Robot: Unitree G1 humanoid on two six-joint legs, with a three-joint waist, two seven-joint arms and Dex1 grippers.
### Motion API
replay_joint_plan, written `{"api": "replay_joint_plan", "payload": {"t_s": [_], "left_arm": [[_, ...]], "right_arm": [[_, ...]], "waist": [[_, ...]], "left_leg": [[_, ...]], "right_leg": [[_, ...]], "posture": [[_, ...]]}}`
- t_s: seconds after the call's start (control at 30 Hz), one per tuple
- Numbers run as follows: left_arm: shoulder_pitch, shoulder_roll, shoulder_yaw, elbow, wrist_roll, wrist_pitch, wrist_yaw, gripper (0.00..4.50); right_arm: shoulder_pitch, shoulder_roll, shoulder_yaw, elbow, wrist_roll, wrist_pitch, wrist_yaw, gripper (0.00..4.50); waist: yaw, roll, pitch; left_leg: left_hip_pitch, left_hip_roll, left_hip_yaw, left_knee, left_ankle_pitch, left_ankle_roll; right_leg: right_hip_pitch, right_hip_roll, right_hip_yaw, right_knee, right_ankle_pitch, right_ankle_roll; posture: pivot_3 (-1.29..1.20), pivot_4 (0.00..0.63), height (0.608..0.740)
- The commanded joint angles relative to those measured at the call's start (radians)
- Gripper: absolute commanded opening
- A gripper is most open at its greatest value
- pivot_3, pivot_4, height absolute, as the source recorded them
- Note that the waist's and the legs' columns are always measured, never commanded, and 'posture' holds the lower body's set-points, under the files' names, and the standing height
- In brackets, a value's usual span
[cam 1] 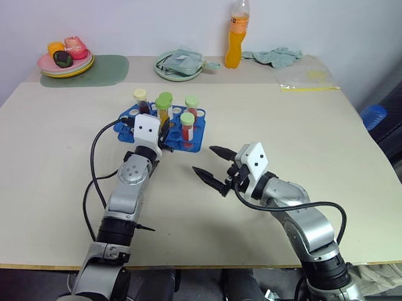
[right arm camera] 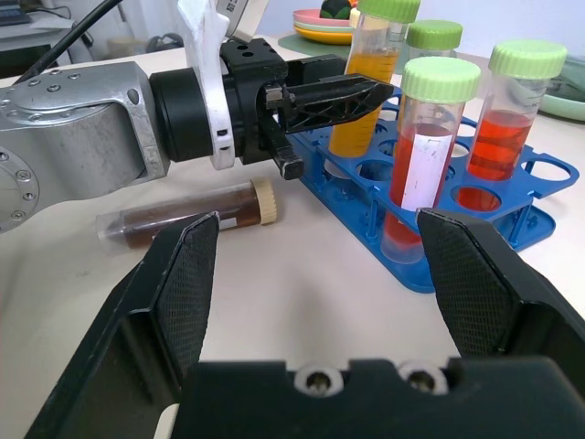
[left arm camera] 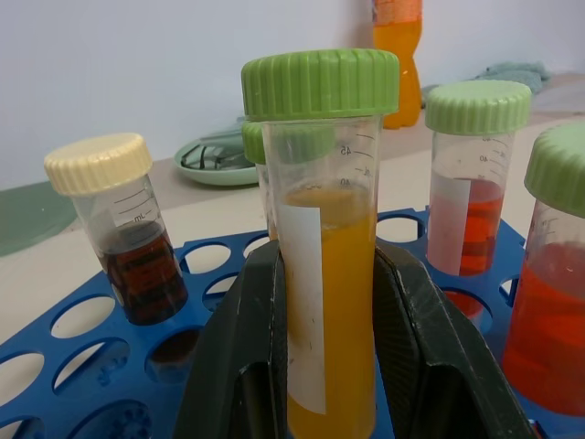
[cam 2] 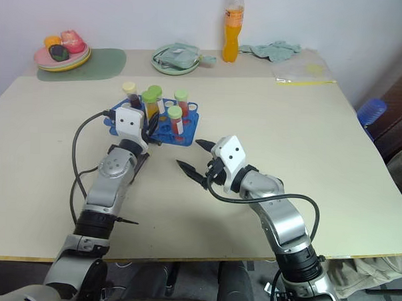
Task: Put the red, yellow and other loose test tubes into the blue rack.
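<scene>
Looking over the beige table point(cam 1: 269, 120), we see our two arms reaching across it toward the blue rack point(cam 1: 196, 141), which sits near the middle of the tabletop. Our left gripper point(left arm camera: 329, 366) is clamped on the yellow test tube point(left arm camera: 331, 302), upright between its two black fingers point(left arm camera: 239, 357) with its green cap and white label showing, and held at the near edge of the rack. Our right gripper point(cam 1: 210, 165) hangs with its jaws spread and nothing between them, beside the rack's near right corner and apart from it. Standing upright in the rack are two red tubes point(right arm camera: 420, 174) with green caps and a dark tube point(left arm camera: 137, 265) with a cream cap. Another dark brown tube point(right arm camera: 187, 215) lies on its side on the table, under our left arm and just beside the rack. Along the far edge stand an orange-drink bottle point(cam 1: 237, 33), a pale-green plate point(cam 1: 179, 66) and a stack of plates point(cam 1: 66, 66) bearing food.
</scene>
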Motion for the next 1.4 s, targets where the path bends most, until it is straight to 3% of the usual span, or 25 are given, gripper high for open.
{"api": "replay_joint_plan", "payload": {"t_s": [0.03, 0.07, 0.3, 0.33, 0.5, 0.67, 0.83, 0.9, 1.07, 1.4], "left_arm": [[-0.011, -0.002, 0.023, -0.013, -0.026, -0.002, 0.000, 0.71], [-0.009, -0.003, 0.025, -0.017, -0.034, 0.003, -0.005, 0.71], [0.024, 0.003, 0.050, -0.139, -0.057, 0.043, 0.015, 4.17], [0.034, 0.003, 0.067, -0.183, -0.081, 0.070, 0.015, 4.46], [0.107, 0.093, 0.111, -0.494, -0.195, 0.334, -0.044, 4.46], [0.121, 0.325, 0.135, -0.738, -0.321, 0.887, -0.109, 4.46], [0.006, 0.479, 0.139, -0.825, -0.478, 1.347, -0.187, 4.46], [-0.120, 0.589, 0.000, -0.783, -0.493, 1.533, -0.213, 4.46], [-0.276, 0.683, -0.173, -0.532, -0.539, 1.587, -0.142, 4.46], [-0.514, 0.625, -0.386, -0.183, -0.739, 1.587, -0.029, 4.46]], "right_arm": [[-0.014, 0.008, -0.014, -0.029, 0.015, -0.005, 0.000, 3.81], [-0.013, 0.008, -0.014, -0.030, 0.016, -0.004, -0.001, 3.81], [-0.011, 0.006, -0.013, -0.035, 0.019, -0.004, 0.003, 3.81], [-0.009, 0.006, -0.013, -0.038, 0.019, -0.004, 0.003, 3.81], [-0.016, -0.030, -0.011, -0.053, -0.007, -0.016, 0.016, 3.81], [-0.044, -0.082, -0.038, -0.059, 0.030, -0.006, 0.070, 3.81], [-0.061, -0.094, -0.028, -0.030, 0.027, -0.023, 0.099, 3.81], [-0.068, -0.086, -0.007, -0.016, 0.018, -0.033, 0.112, 3.81], [-0.083, -0.062, 0.037, 0.007, 0.012, -0.055, 0.139, 3.81], [-0.065, -0.031, 0.042, 0.000, 0.002, -0.046, 0.100, 3.81]], "waist": [[0.000, 0.000, 0.000], [0.000, 0.000, 0.000], [0.000, 0.000, 0.000], [0.000, 0.000, 0.000], [-0.004, 0.000, 0.000], [-0.004, 0.000, 0.000], [-0.002, 0.000, 0.000], [-0.002, -0.001, 0.001], [-0.011, 0.000, 0.001], [-0.002, -0.001, 0.002]], "left_leg": [[0.000, 0.000, 0.000, 0.000, 0.000, 0.000], [0.000, 0.000, 0.000, 0.000, 0.000, 0.000], [0.000, 0.000, 0.000, 0.000, 0.000, 0.000], [0.000, 0.000, 0.000, 0.000, 0.000, 0.000], [0.000, 0.001, -0.001, 0.000, 0.000, 0.000], [0.000, 0.001, -0.001, 0.000, 0.000, 0.000], [0.001, 0.001, -0.001, 0.000, 0.000, 0.000], [0.001, 0.001, -0.001, 0.000, 0.000, 0.000], [0.008, 0.001, -0.001, -0.003, 0.000, 0.001], [0.008, 0.001, -0.003, -0.003, 0.000, 0.000]], "right_leg": [[0.000, 0.000, 0.000, 0.000, 0.000, 0.000], [0.000, 0.000, 0.000, 0.000, 0.000, 0.000], [0.000, 0.000, 0.000, 0.000, 0.000, 0.000], [0.000, 0.000, 0.000, 0.000, 0.000, 0.000], [-0.001, 0.000, 0.000, 0.000, 0.000, 0.000], [0.000, 0.001, 0.000, 0.000, 0.000, 0.000], [0.002, 0.001, -0.001, -0.001, 0.000, 0.000], [0.002, 0.001, -0.001, -0.001, 0.000, 0.000], [0.007, 0.002, 0.000, -0.001, -0.001, 0.000], [0.007, 0.001, 0.001, -0.001, -0.001, 0.000]], "posture": [[0.00, 0.150, 0.740], [0.00, 0.150, 0.740], [0.00, 0.150, 0.740], [0.00, 0.150, 0.740], [0.00, 0.150, 0.740], [0.00, 0.150, 0.740], [0.00, 0.150, 0.740], [0.00, 0.150, 0.740], [0.00, 0.150, 0.740], [0.00, 0.150, 0.740]]}}
